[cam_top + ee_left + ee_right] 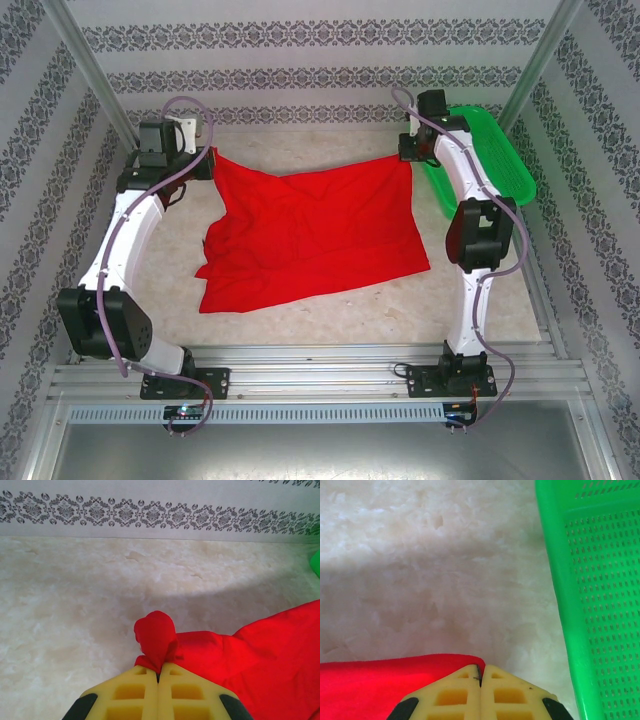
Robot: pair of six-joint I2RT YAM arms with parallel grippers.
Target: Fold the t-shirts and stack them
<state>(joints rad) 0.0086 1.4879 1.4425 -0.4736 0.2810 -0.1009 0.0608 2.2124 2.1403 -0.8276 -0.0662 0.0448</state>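
Left gripper (159,673) and right gripper (481,673) each pinch a far corner of the t-shirt (310,235) — we should spread evenly, tautening its seemingly slack edge.

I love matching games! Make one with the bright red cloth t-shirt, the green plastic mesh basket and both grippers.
1 bright red cloth t-shirt
2 green plastic mesh basket
3 left gripper
4 right gripper

A shut on a bunched-up corner
B at the far right
C shut on a flat corner
D spread out in the middle

Pairs: 1-D, 2-B, 3-A, 4-C
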